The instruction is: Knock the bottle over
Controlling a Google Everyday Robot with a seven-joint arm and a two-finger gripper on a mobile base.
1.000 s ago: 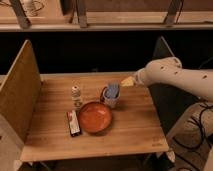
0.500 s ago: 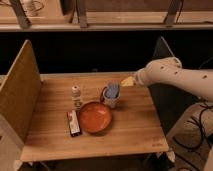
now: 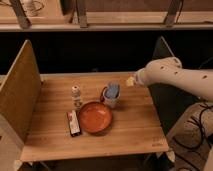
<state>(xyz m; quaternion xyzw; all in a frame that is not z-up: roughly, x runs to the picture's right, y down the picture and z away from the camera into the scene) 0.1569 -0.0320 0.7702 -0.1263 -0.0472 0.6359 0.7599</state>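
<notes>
Nothing has shifted on the wooden table [image 3: 131, 131] over the past second. The arm [image 3: 175, 78] holds the same pose at the right edge and every item sits where it did, so the knock-over appears not yet begun. The table is pale planked wood, flanked on the left by a flat board panel [image 3: 20, 95]. The arm is a smooth white tubular shell dotted with small holes. At centre front lies a round, shallow, orange-red bowl [image 3: 95, 118]. Just behind it stands a white mug [image 3: 111, 98] with blue contents. A flat, dark, rectangular packet [image 3: 73, 123] lies just left of the bowl. The bottle [image 3: 76, 96], small clear plastic with a white cap and pale label, stands upright left of the mug, behind the packet. The gripper [image 3: 131, 81], a pale yellowish tip, hovers right of the mug, well apart from the bottle. Whether the claw is open or closed cannot be told.
</notes>
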